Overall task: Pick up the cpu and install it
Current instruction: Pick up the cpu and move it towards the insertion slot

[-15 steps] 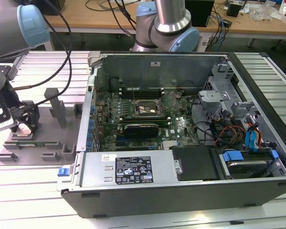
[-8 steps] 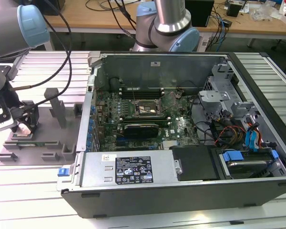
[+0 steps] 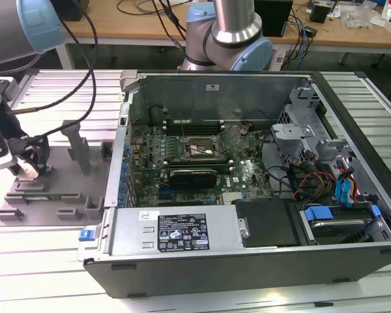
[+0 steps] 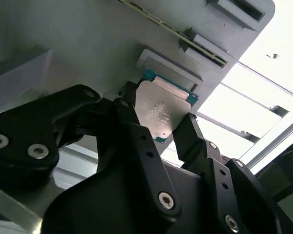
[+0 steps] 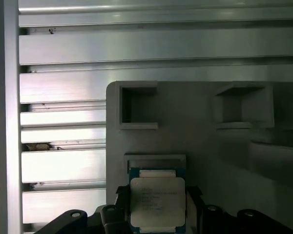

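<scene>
The cpu (image 4: 161, 109) is a flat square chip with a silvery top plate and a thin teal edge. It sits between the two black fingers of my gripper (image 4: 158, 115), which press on its opposite sides. In the first wrist view the cpu (image 5: 157, 202) hangs just in front of a shallow square recess (image 5: 155, 162) in the grey holder plate (image 5: 195, 136), with the gripper (image 5: 157, 197) shut on it. In the exterior view the gripper (image 3: 29, 166) is at the exterior view's left, low over the grey holder plate (image 3: 65, 192). The open cpu socket (image 3: 202, 149) lies on the motherboard inside the computer case.
The open computer case (image 3: 247, 248) takes up the middle and the exterior view's right, with cables and drive bays (image 3: 339, 195) on its right side. Upright grey posts (image 3: 75, 147) stand on the holder plate. A ribbed metal table (image 3: 52, 261) lies beneath. A long slot with a thin stick (image 4: 185, 36) runs along the plate.
</scene>
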You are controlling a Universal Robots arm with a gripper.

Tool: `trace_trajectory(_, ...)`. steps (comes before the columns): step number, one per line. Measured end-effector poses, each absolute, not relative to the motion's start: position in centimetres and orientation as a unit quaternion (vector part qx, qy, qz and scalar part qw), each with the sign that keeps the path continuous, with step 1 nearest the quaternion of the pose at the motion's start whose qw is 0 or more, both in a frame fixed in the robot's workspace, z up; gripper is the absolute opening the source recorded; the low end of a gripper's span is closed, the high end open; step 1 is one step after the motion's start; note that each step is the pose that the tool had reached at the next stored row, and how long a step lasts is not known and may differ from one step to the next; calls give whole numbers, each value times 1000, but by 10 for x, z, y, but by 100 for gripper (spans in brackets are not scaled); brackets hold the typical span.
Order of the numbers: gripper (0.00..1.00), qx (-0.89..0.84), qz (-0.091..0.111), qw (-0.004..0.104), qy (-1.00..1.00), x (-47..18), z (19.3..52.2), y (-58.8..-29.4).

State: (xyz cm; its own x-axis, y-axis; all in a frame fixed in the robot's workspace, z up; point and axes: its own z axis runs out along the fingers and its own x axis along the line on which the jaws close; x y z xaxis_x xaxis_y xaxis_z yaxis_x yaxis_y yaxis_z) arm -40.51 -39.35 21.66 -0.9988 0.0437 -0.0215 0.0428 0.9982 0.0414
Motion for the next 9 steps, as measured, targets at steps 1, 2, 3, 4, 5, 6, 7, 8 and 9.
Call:
trace_trajectory(1,55,22,20,11,1000,-405,222,-393)
trace_trajectory(2,55,22,20,11,1000,-405,228,-393)
trace_trajectory(3,55,22,20,11,1000,-405,231,-393)
trace_trajectory(4,55,22,20,11,1000,-405,234,-393)
trace_trajectory(5,55,22,19,11,1000,-405,238,-393)
trace_trajectory(6,55,22,19,11,1000,-405,243,-393)
trace_trajectory(7,55,22,19,11,1000,-405,245,-393)
trace_trajectory(8,55,22,19,11,1000,-405,248,-393)
trace_trajectory(9,55,22,19,11,1000,-405,249,-393)
